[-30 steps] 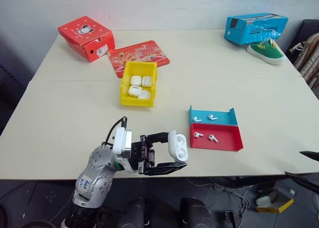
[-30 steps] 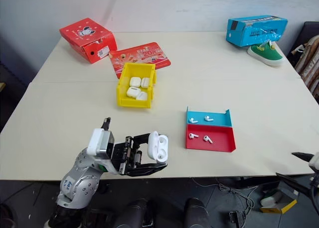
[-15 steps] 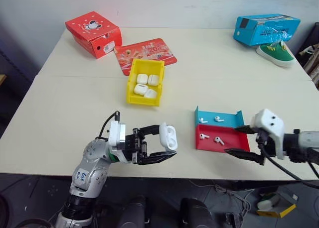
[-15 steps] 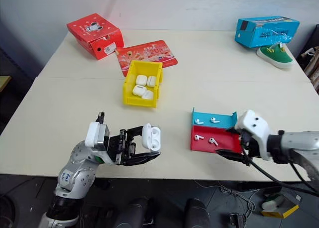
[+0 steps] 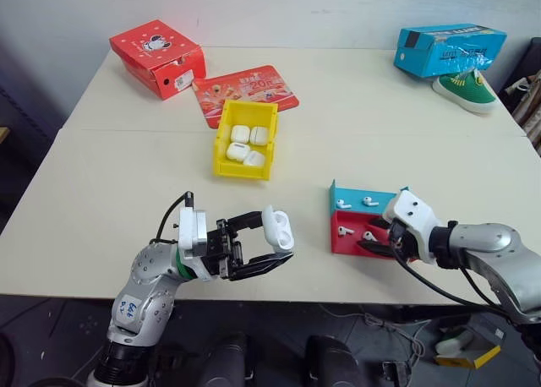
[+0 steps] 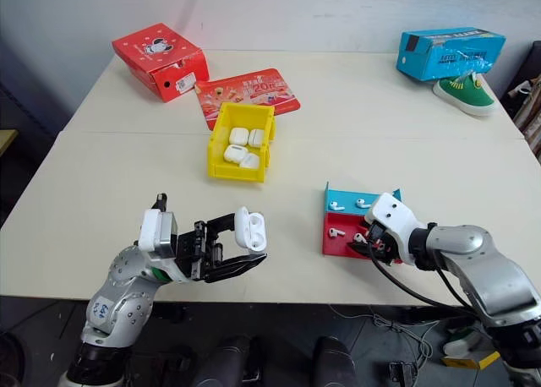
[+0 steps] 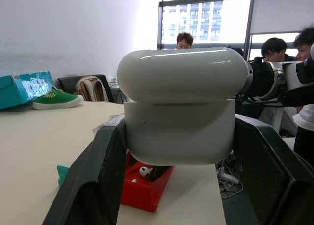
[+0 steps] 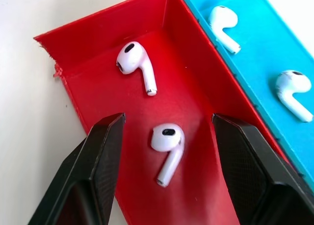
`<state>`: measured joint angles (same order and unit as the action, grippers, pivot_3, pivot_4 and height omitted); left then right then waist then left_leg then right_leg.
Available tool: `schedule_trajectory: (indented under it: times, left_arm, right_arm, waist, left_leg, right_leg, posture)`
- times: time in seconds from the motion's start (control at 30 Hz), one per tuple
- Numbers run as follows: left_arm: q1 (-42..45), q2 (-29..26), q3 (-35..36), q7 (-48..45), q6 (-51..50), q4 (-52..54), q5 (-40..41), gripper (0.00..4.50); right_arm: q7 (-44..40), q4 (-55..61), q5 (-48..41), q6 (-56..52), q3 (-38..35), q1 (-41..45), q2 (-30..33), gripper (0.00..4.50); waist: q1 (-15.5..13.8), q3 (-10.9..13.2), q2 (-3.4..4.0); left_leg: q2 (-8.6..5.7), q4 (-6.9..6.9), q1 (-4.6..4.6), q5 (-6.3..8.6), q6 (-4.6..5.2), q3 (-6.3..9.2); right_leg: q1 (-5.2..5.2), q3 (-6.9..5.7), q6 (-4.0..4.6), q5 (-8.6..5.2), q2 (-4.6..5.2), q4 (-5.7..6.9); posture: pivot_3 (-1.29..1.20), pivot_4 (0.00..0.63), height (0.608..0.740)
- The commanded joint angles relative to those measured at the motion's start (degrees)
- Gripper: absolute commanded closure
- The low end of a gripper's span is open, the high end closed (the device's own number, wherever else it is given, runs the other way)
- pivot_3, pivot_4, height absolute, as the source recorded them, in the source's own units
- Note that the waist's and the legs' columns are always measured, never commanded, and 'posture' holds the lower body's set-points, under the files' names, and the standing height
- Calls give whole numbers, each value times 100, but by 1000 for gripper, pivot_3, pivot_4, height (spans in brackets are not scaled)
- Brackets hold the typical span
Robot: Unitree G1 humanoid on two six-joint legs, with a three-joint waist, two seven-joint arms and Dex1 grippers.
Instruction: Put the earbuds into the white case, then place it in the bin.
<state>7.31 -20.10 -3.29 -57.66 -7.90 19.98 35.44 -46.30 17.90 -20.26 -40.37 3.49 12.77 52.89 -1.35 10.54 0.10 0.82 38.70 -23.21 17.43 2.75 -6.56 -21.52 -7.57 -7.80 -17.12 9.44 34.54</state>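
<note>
Left gripper hangs over the near table edge, left of centre, jaws clamped on the white case, lid flipped up. Right gripper is low over the red half of the blue-and-red tray, near right part of the table, jaws apart with one earbud lying between the two fingers, not touching either as far as the wrist view shows. A second earbud lies farther in the same red compartment; two more earbuds lie in the blue compartment just behind. Yellow bin sits mid-table, far left of the tray, with four white cases inside. Red box at far left corner, red printed mat flat between it and the bin. Blue box at far right with a green shoe beside it. People sit in the background of the left wrist view.
</note>
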Motion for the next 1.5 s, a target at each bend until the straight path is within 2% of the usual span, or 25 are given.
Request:
schedule_trajectory:
  times: [0.03,0.4,0.5,0.8,0.9,0.93,1.27,1.4,1.5]
  left_arm:
    - [10,-31,-53,35,-9,254,36,1722]
    - [36,-70,-45,63,-46,241,37,1722]
    - [38,-67,-52,70,-58,237,38,1722]
    - [27,-82,-49,69,-99,252,55,1722]
    - [31,-89,-39,67,-119,261,61,1722]
    - [31,-90,-38,66,-125,262,63,1722]
    - [40,-108,-23,53,-153,259,82,1722]
    - [50,-105,-30,43,-154,253,90,1722]
    - [61,-115,-28,16,-159,243,106,1722]
  right_arm:
    - [53,100,76,-187,22,148,-57,1657]
    - [-36,375,38,-925,49,181,196,1657]
    - [-39,414,40,-983,57,196,176,2240]
    - [-39,459,70,-1069,106,214,182,2240]
    - [-43,457,91,-1069,109,202,192,2807]
    - [-33,447,88,-1104,105,203,186,3131]
    - [-46,406,89,-1121,110,164,178,3131]
    - [-29,379,115,-1073,80,118,168,4019]
    - [-58,389,106,-996,4,19,201,4052]
  waist:
    - [2,0,0]
    - [2,0,0]
    - [0,0,0]
    - [1,0,0]
    - [1,0,0]
    - [1,0,0]
    - [1,0,0]
    - [1,0,0]
    - [-2,0,0]
  left_leg:
    - [0,0,0,0,0,0]
    - [1,-1,0,0,0,0]
    - [2,-1,0,1,0,0]
    - [2,-2,0,1,0,0]
    - [2,-2,0,1,0,0]
    - [2,-2,0,1,0,0]
    - [2,-3,0,1,0,0]
    - [2,-3,0,1,-1,0]
    - [2,-4,0,1,-1,0]
  right_leg:
    - [0,0,0,0,0,0]
    - [0,0,0,0,0,-1]
    - [0,0,0,0,0,-1]
    - [0,0,0,0,0,-2]
    - [0,0,0,0,0,-2]
    - [0,0,0,0,0,-3]
    - [0,0,0,0,1,-4]
    - [0,0,0,0,1,-4]
    - [0,0,0,0,1,-6]
  posture:
    - [0,150,740]
    - [0,150,740]
    - [0,150,740]
    - [0,150,740]
    - [0,150,740]
    - [0,150,740]
    - [0,150,740]
    - [0,150,740]
    - [0,150,740]
